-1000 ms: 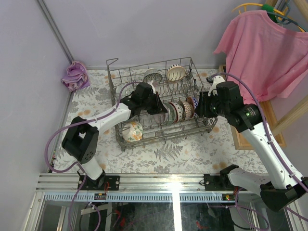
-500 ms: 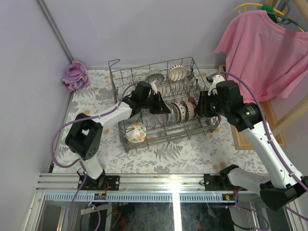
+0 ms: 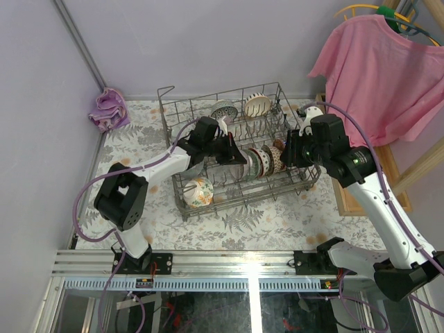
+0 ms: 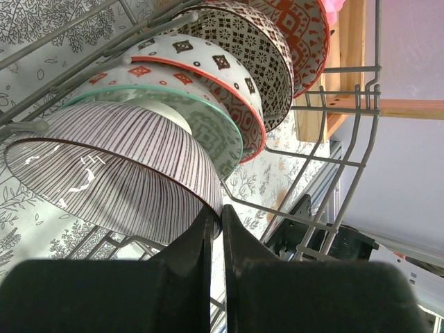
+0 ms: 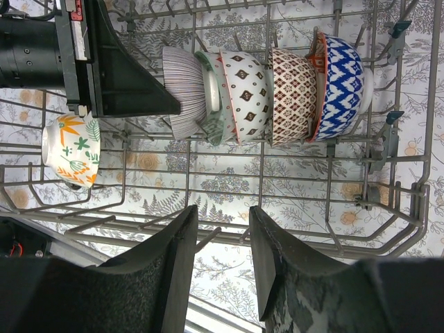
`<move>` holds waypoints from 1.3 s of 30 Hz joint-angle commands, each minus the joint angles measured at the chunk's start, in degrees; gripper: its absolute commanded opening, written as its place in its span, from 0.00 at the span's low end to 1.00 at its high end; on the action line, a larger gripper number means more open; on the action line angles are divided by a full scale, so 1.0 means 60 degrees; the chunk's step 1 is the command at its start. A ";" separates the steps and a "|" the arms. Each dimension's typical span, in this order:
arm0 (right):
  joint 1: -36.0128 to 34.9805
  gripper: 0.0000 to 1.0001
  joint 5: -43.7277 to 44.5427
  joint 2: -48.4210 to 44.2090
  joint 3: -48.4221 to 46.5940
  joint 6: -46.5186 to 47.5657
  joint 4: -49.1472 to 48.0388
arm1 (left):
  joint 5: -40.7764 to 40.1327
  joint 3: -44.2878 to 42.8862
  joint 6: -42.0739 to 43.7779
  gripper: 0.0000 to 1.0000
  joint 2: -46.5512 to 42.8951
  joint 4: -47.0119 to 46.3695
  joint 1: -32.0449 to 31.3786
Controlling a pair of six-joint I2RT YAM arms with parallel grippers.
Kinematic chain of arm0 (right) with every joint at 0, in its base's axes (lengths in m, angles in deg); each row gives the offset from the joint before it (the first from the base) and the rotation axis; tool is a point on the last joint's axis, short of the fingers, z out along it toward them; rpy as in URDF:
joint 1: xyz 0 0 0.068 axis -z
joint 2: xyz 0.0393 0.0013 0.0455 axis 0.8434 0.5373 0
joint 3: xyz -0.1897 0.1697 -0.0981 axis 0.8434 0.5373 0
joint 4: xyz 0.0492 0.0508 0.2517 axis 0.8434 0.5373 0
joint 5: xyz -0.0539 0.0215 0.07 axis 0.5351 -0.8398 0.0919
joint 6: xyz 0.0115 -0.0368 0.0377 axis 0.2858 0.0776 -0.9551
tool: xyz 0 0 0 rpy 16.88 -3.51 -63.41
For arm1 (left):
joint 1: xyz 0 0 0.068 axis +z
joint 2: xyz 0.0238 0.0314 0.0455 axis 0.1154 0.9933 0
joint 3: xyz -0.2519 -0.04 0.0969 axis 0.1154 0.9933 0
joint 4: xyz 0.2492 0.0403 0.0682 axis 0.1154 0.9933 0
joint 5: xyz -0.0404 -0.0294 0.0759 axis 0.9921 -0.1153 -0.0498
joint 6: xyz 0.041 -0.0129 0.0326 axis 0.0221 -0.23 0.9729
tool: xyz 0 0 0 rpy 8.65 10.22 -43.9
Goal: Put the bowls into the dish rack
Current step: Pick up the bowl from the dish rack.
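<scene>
The grey wire dish rack [image 3: 166, 111] stands mid-table. A row of bowls [image 3: 262, 159] stands on edge in its middle, a floral bowl [image 3: 198, 192] lies at its front left, and two bowls [image 3: 239, 107] sit at the back. My left gripper [image 3: 233, 155] is shut on the rim of the striped bowl [image 4: 118, 173] at the row's left end, against the pale green bowl [image 4: 208, 132]. The striped bowl also shows in the right wrist view [image 5: 186, 90]. My right gripper [image 3: 288, 157] is open and empty over the rack's right side, and its fingers [image 5: 180, 257] hover above the wire floor.
A purple cloth [image 3: 107, 109] lies at the back left by the wall. A pink shirt [image 3: 374, 69] hangs at the right above a wooden frame [image 3: 345, 201]. The rack's upright tines [image 5: 187, 173] and raised corner loop [image 3: 165, 94] stand near both grippers.
The rack and its bowls have shifted slightly right and toward the front, along with my left gripper on the striped bowl. The right arm has barely moved.
</scene>
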 commanded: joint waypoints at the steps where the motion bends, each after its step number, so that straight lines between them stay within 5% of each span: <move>1: 0.0055 0.42 -0.0003 0.0023 -0.0358 -0.0021 -0.0031 | 0.0544 -0.0708 0.0266 0.00 -0.0696 -0.0439 -0.0084; 18: 0.0053 0.42 -0.0023 -0.0040 -0.0102 -0.0028 -0.0131 | -0.0234 -0.0286 0.0358 0.00 -0.1790 -0.0587 0.0130; 39: 0.0053 0.42 -0.0195 -0.0033 0.0158 -0.0127 -0.0318 | 0.0512 0.0013 0.0323 0.00 -0.1433 0.1042 0.0612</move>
